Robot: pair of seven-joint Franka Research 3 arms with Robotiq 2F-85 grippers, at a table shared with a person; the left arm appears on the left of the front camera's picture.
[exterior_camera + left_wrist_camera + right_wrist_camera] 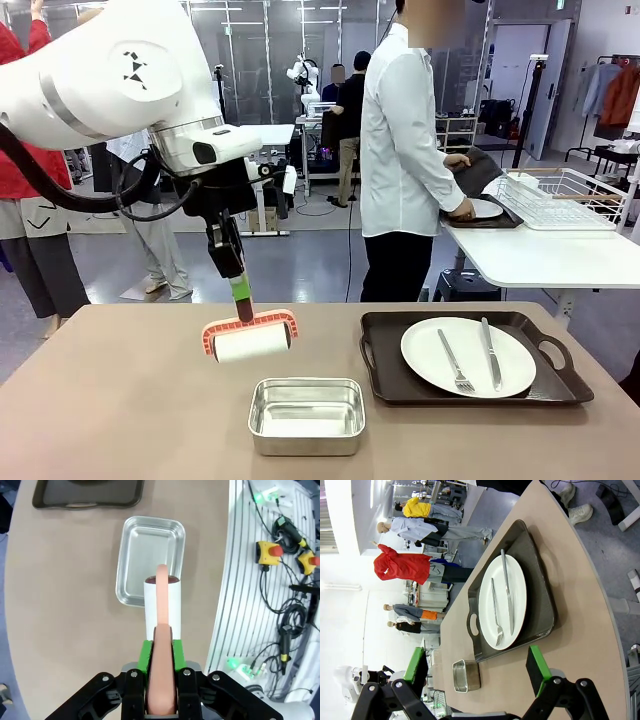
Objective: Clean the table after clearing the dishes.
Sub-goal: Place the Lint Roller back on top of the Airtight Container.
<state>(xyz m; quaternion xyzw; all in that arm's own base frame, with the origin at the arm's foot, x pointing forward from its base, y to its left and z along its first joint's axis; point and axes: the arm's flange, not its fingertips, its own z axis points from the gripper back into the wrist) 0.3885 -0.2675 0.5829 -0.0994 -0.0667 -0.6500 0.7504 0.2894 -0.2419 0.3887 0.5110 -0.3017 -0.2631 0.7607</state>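
Shiny rectangular steel pan [306, 414] nearest; left hand [161, 654] clamps the salmon-handled lint roller [252, 343]; right hand [476, 666] gapes empty.

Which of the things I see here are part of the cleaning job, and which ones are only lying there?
Part of the job: table; tray with plate, fork and knife; roller gripped in the left hand.

Likely just there: pan; rack on the white table.
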